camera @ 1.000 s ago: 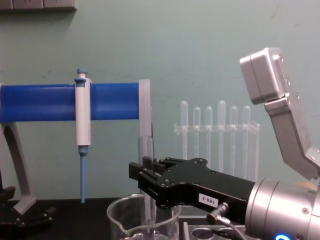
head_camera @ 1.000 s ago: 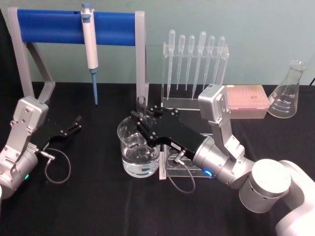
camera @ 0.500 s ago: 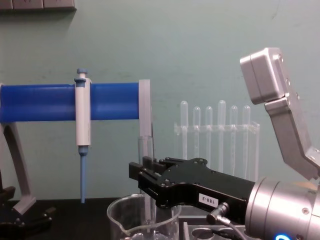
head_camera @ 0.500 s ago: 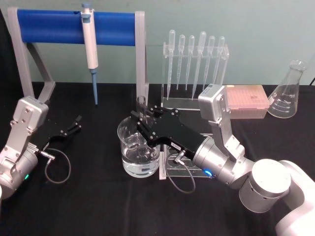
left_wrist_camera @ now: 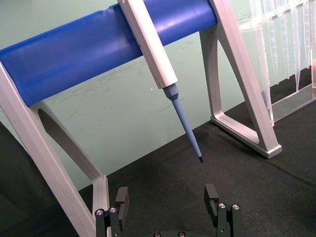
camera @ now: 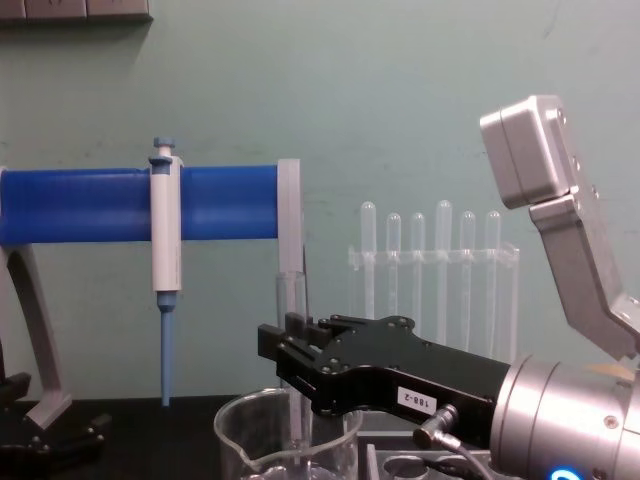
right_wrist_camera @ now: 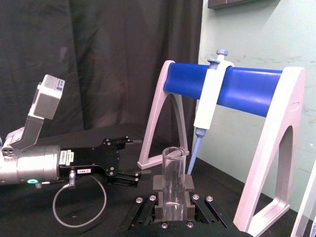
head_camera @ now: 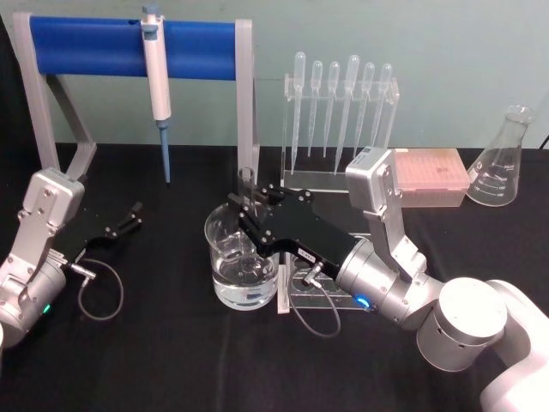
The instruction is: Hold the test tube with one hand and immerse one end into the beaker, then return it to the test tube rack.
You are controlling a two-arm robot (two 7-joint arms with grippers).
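Note:
My right gripper is shut on the test tube, a clear glass tube held upright over the beaker, which holds clear water. In the chest view the test tube passes between the black fingers of the right gripper and runs down below the rim of the beaker; its lower end is cut off by the view's edge. The right wrist view shows the test tube clamped between the pads. My left gripper is parked open at the left of the table, and the left wrist view shows the left gripper with nothing between its fingers.
Behind stands a blue-bar stand with a white-and-blue pipettor hanging from it. A rack of plastic pipettes, a pink tip box and a conical flask line the back right. A clear tube rack sits beside the beaker.

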